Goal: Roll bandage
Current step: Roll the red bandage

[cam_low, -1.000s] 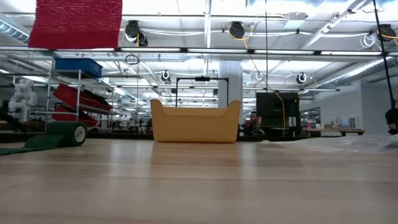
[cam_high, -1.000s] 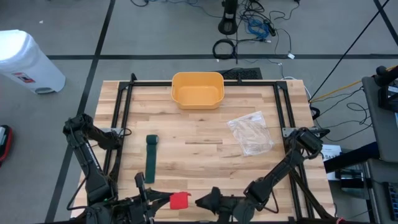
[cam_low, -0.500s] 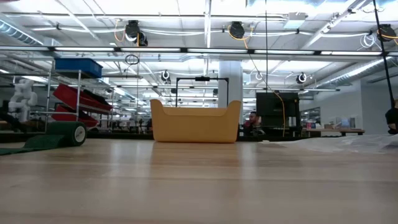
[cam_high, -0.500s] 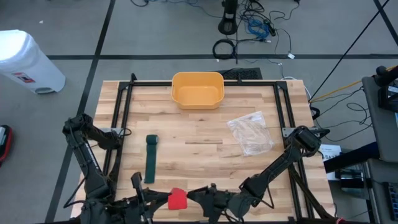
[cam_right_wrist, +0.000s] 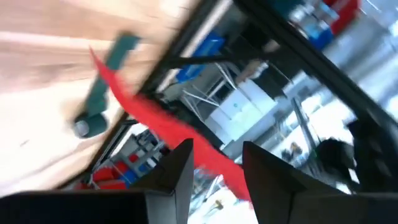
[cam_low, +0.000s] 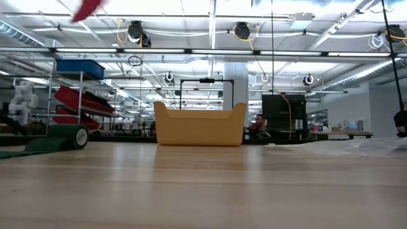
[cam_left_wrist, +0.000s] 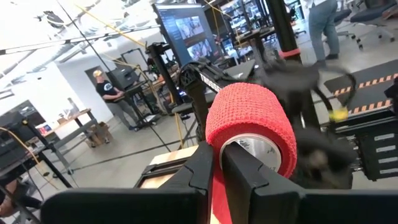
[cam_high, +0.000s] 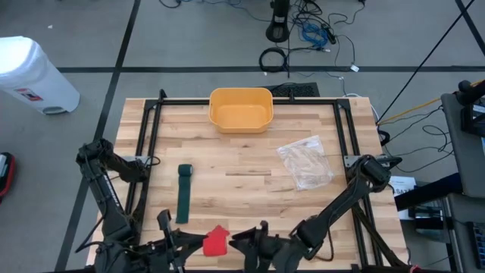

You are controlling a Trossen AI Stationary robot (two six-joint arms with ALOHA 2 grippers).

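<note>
A wooden table (cam_high: 250, 163) of pale butcher-block planks, edged by a black metal frame (cam_high: 149, 144), carries the things. A yellow tub (cam_high: 241, 109) stands at the middle of its far edge, and a crumpled clear plastic bag (cam_high: 305, 163) lies on the right half. On the left half lies a dark green bandage (cam_high: 184, 192), partly unrolled into a flat strip, with its rolled end toward the far side.

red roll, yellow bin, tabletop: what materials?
Red roll: looks like woven, crepe-textured elastic bandage, matte, wound on a pale smooth core, probably plastic or card. Left gripper is shut on it. Yellow bin: likely moulded plastic, with smooth uniform colour and rounded corners. Tabletop: wood, butcher-block style, with visible joined strips and grain, low sheen.
</note>
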